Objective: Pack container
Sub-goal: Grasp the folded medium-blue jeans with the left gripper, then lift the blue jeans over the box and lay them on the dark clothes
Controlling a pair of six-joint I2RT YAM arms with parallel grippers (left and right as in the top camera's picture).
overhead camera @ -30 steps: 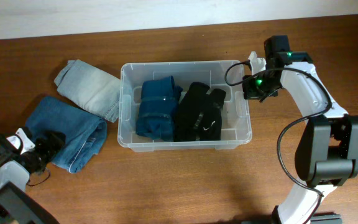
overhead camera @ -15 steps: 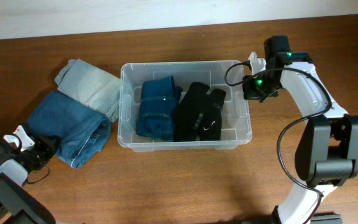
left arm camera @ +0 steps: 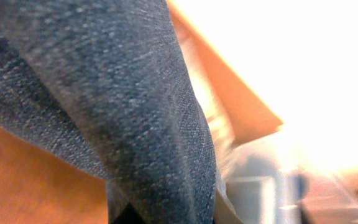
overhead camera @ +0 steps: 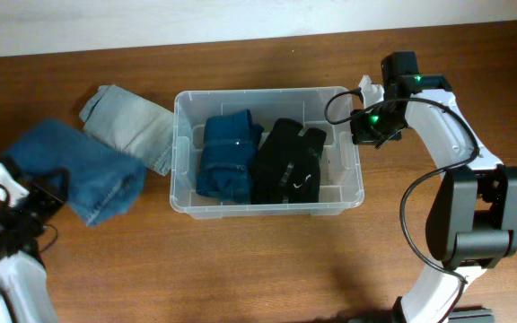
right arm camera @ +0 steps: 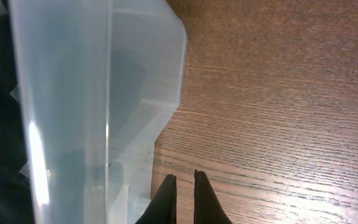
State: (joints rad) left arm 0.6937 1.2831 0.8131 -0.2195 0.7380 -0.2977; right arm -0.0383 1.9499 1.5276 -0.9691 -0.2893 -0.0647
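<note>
The clear container stands mid-table with folded blue jeans and a black garment inside. To its left, my left gripper is shut on the near-left edge of a mid-blue pair of jeans, which is partly lifted. Their denim covers about the left half of the left wrist view and hides the fingers. My right gripper sits just outside the container's right wall. Its fingers are shut on nothing, over bare wood.
A pale blue pair of jeans lies between the held jeans and the container's left wall. A black cable loops over the container's back right corner. The right arm's base stands at the right.
My left gripper closed on the mid-blue jeans and drew them up and to the left, away from the front edge. The right arm has not moved.
</note>
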